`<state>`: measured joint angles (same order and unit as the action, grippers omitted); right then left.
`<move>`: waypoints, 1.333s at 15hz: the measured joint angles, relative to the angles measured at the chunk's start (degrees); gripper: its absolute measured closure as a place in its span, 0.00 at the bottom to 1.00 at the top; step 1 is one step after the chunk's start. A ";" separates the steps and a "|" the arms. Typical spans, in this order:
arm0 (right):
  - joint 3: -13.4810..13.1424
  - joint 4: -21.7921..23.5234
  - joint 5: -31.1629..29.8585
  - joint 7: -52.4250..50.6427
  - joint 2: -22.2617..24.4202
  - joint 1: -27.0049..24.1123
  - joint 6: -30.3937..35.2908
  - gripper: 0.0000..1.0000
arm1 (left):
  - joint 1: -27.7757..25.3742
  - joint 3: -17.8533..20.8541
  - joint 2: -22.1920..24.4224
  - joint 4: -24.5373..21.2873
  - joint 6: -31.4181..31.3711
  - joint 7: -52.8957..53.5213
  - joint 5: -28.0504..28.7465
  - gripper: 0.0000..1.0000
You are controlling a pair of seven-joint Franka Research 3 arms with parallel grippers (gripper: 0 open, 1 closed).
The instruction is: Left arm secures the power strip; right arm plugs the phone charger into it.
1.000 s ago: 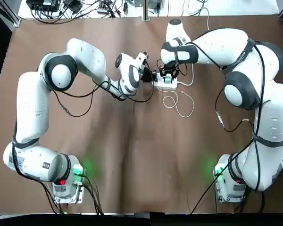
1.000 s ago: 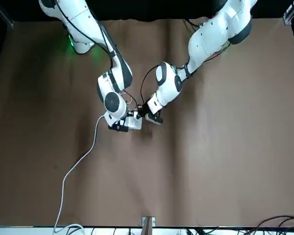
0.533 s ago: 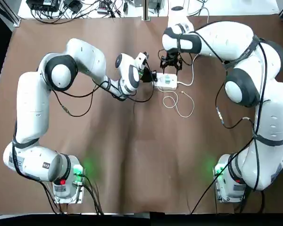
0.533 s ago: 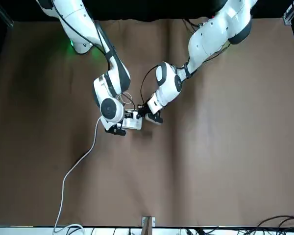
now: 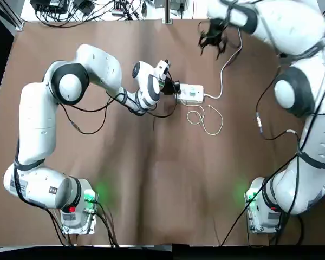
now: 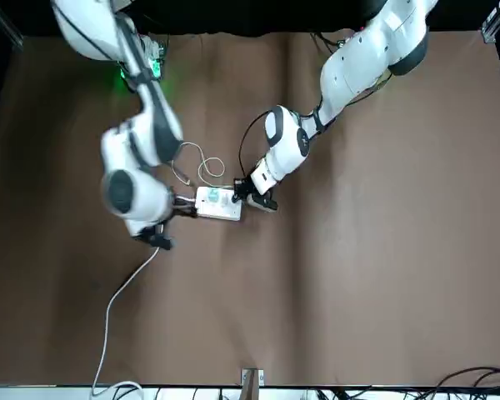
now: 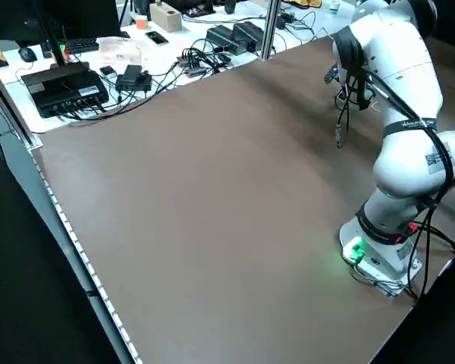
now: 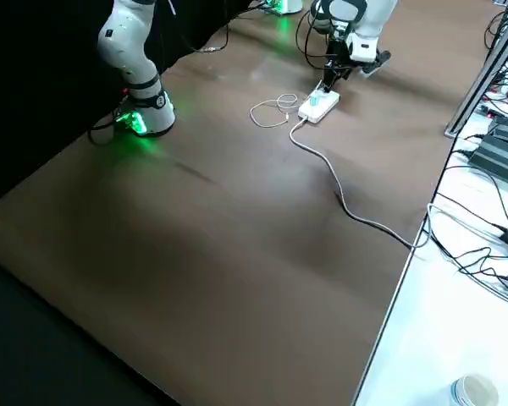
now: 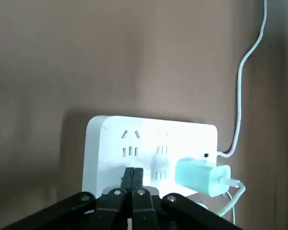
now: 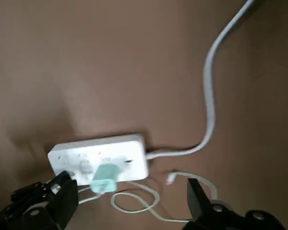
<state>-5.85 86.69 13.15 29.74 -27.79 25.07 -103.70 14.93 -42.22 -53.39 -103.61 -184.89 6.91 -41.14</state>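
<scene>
The phone charger (image 9: 200, 175) sits in the power strip (image 5: 190, 92), its teal body standing on the strip's face, near the end where the thick white cord (image 5: 223, 69) leaves. The strip lies flat on the brown desk (image 5: 151, 179) toward the far middle, with the charger's thin coiled cable (image 5: 205, 117) looping just beside it on the robot's side.

The left end effector (image 5: 175, 88) is at the strip's other end, its black fingers pressed together with the tips touching the strip's edge, so it pins more than it grips. The right end effector (image 5: 212, 36) is well apart from the strip, up near the far edge of the desk, fingers spread and holding nothing.

By the look of it the plugging is done, and what remains is letting go cleanly. The risks from here:

- The left fingertips bear on the strip's end. If they drag sideways as they leave, the light strip could skid or twist on the desk.
- The thick cord runs close under the right arm. A low sweep could snag it and tug the strip.
- The thin cable lies loose beside the strip. Anything catching that loop could lever the charger out of its socket.
- Whether the plug is fully seated cannot be told from these views.
</scene>
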 joint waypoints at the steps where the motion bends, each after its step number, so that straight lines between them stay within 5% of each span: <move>1: -0.07 -0.60 0.00 -3.10 1.12 -2.50 1.61 0.00 | -0.02 0.06 0.01 0.06 0.00 0.00 0.00 0.99; 7: -0.16 -8.18 0.02 -19.19 2.74 -17.63 11.51 0.00 | -0.39 1.76 2.99 0.69 7.19 -0.42 0.00 0.99; 14: -0.13 -19.37 -2.76 -25.58 4.02 -24.47 24.83 0.00 | -0.52 12.22 13.01 4.85 35.03 -5.51 0.46 0.99; 20: -0.14 -18.23 -7.55 -31.59 14.10 -25.61 27.96 0.00 | -1.92 21.27 21.69 9.74 57.10 -9.54 16.30 0.99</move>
<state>-5.99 68.46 5.60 -1.84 -13.69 -0.54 -75.74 13.01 -20.95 -31.70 -93.87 -127.78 -2.63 -24.83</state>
